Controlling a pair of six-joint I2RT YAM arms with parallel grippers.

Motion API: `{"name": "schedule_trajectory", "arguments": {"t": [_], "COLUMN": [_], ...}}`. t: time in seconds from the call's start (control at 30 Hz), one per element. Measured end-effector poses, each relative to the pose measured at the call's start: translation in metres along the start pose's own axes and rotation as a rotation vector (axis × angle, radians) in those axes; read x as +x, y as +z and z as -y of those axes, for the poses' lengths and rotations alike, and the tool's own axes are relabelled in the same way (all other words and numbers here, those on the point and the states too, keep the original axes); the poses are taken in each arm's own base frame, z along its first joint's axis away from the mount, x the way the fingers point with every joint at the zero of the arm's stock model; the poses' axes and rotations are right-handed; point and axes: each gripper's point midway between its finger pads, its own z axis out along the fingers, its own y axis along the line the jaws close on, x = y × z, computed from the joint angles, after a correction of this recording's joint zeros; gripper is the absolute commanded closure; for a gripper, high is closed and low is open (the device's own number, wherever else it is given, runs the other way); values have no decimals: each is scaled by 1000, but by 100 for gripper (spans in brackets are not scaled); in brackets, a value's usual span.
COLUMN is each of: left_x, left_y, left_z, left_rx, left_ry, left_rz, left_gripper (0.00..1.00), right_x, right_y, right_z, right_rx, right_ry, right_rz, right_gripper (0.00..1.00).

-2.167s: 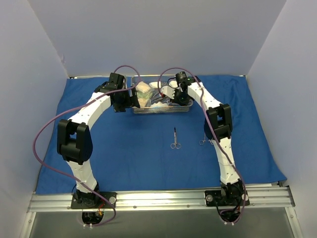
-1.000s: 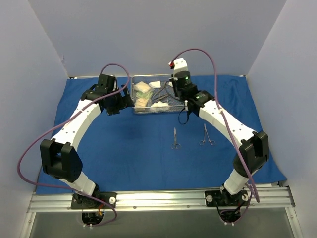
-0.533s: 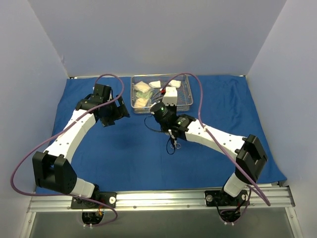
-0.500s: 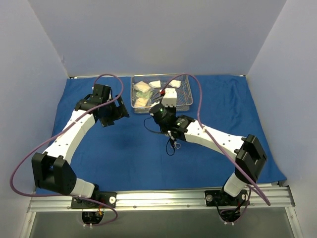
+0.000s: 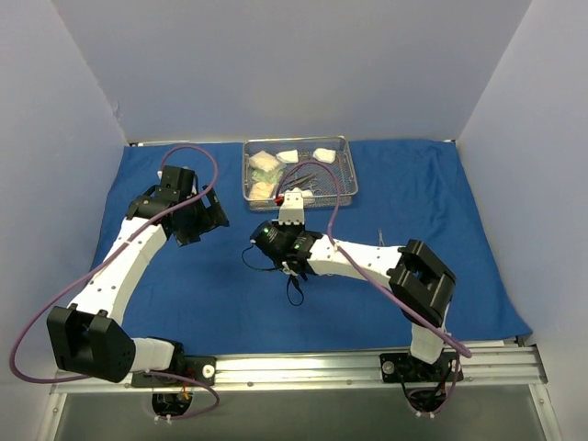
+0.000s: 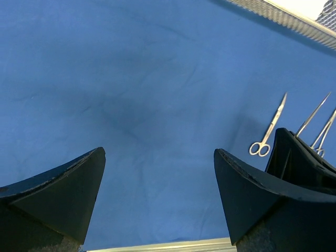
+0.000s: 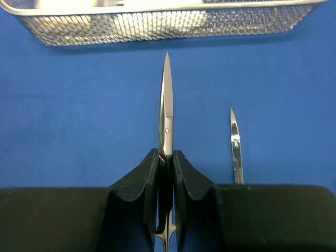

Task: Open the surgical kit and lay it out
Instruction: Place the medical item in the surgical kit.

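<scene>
A blue drape (image 5: 220, 294) covers the table. The steel wire-mesh tray (image 5: 351, 165) stands at the back centre with white gauze pads (image 5: 323, 154) and packets in it. My right gripper (image 7: 166, 153) is shut on small steel scissors (image 7: 166, 100), whose blade points toward the tray wall (image 7: 157, 26). From above, this gripper (image 5: 287, 262) hangs over the drape's middle, in front of the tray. A second pointed instrument (image 7: 234, 142) lies on the cloth just to its right. My left gripper (image 6: 158, 151) is open and empty above bare cloth, left of the tray (image 5: 207, 220). Another pair of scissors (image 6: 268, 128) lies on the drape.
Pale walls close in the left, back and right sides. A metal rail (image 5: 294, 367) runs along the near edge by the arm bases. Purple cables loop above both arms. Two more thin steel instruments (image 6: 315, 113) show partly behind a dark shape at the left wrist view's right edge.
My right arm has swung from the tray toward the near left over the drape, carrying the scissors and now covering the laid-out instruments. My left arm has drawn back left, away from the tray.
</scene>
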Motion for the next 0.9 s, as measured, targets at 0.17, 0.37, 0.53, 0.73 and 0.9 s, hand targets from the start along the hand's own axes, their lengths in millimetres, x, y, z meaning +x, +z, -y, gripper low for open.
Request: {"name": "schedule_trajectory", "arguments": {"t": [0.17,0.37,0.53,0.73,0.9], "left_x": [3,2,5,5,5], "left_y": [-2,-2,0,1,1], "left_z": [-6,-7,-9,-12,-13], "left_rx": [-10,-10,-16,-22,-24], "left_ry": [-3,0,6,3,2], "left_rz": [-1,2,-6,-8,-7], "left_gripper": [6,6,6,6,6], "right_x": [6,12,32,33,26], "right_y": [1,13,34,48,55], "right_z": [5,25,75,136,182], "right_rx": [35,88,192,305,375], "right_ry": [-16,-14,-32,-7,0], "right_rz": [0,-11,-61,-87,-74], "right_gripper": [100,100,100,99,99]}}
